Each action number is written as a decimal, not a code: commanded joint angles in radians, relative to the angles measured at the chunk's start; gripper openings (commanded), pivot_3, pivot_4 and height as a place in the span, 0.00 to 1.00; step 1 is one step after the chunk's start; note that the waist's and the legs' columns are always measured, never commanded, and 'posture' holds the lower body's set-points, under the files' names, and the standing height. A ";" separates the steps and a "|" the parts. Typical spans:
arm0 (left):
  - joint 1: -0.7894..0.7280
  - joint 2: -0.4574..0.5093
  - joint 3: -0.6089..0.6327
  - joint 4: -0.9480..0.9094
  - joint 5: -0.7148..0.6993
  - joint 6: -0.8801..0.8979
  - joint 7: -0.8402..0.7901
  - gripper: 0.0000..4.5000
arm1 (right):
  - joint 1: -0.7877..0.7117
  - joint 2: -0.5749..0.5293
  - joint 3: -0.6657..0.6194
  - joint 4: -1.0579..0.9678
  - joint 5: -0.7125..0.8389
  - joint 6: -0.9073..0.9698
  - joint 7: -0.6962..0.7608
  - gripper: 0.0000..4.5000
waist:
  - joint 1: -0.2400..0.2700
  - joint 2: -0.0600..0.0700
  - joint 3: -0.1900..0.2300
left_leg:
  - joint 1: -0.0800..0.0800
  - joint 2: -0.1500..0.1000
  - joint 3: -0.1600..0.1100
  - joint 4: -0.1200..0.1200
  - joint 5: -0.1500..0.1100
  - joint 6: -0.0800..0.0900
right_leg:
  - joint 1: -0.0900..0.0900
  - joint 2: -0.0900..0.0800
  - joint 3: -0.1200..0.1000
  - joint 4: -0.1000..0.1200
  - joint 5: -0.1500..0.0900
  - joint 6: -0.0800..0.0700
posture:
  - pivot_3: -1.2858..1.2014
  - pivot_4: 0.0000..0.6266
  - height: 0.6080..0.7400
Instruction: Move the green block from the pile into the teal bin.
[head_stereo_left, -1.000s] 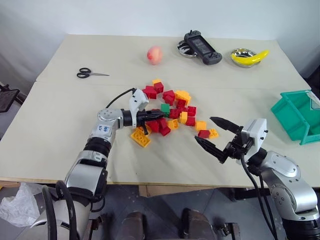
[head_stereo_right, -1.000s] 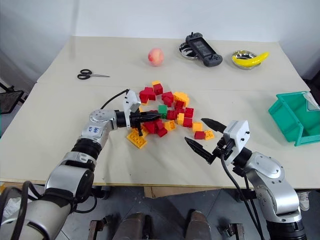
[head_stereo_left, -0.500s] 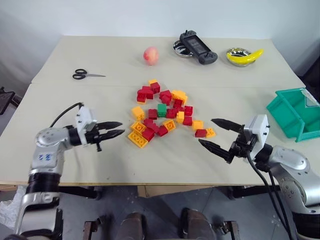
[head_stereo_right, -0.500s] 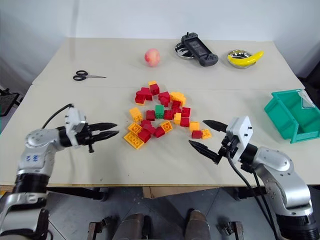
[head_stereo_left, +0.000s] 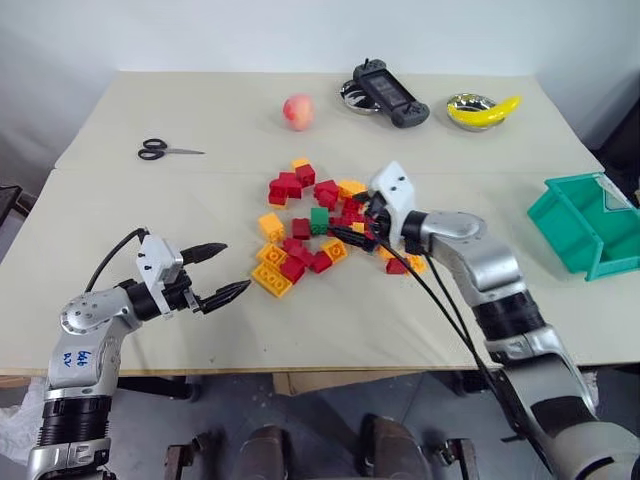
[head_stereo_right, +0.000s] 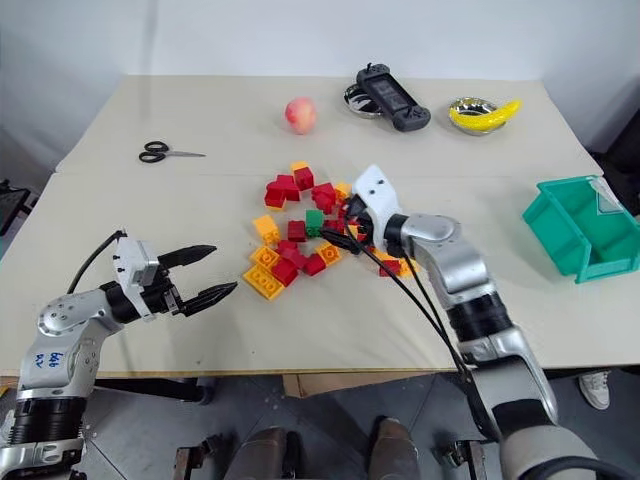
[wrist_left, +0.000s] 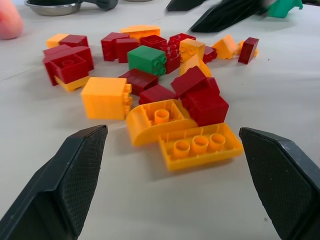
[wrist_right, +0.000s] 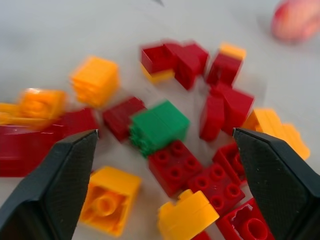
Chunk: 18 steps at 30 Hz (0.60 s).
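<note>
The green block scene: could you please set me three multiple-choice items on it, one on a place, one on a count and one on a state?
1. Where does the green block lie?
A. In the teal bin
B. In the pile
C. Beside the scissors

2. How many green bricks are in the pile?
A. One
B. Three
C. Five

3. How does the right pincer stand?
A. Shut on a red brick
B. Open, at the pile, by the green block
C. Open, inside the teal bin

Key:
1 B, since it sits among the red and orange-yellow bricks, far from the teal bin and the scissors.
2 A, since every other brick there is red or orange-yellow.
3 B, since in the right wrist view its two fingers stand wide apart with the green block between them and nothing gripped.
</note>
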 joint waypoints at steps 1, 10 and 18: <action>0.007 -0.010 -0.006 -0.039 -0.019 -0.011 0.012 0.99 | -0.083 0.082 -0.001 0.114 -0.044 -0.021 -0.036 1.00 | -0.005 0.000 0.000 | 0.000 0.000 0.000 0.000 0.000 0.000 | 0.000 0.000 0.000 0.000 0.000 0.000 | 0.52 0.24 1.00; 0.018 -0.020 -0.018 -0.050 -0.022 -0.015 0.028 0.99 | -0.162 0.226 -0.008 0.309 -0.116 -0.073 -0.097 1.00 | -0.012 0.000 0.000 | 0.000 0.000 0.000 -0.001 0.000 -0.001 | -0.001 0.000 0.000 0.000 0.000 0.000 | 0.52 0.24 1.00; 0.003 -0.020 -0.018 -0.047 -0.022 -0.019 0.040 1.00 | -0.219 0.269 -0.059 0.424 -0.142 -0.081 -0.165 0.91 | -0.020 0.000 0.000 | 0.000 0.001 0.000 -0.002 0.000 -0.001 | -0.001 0.000 0.000 0.000 0.000 0.000 | 0.52 0.24 1.00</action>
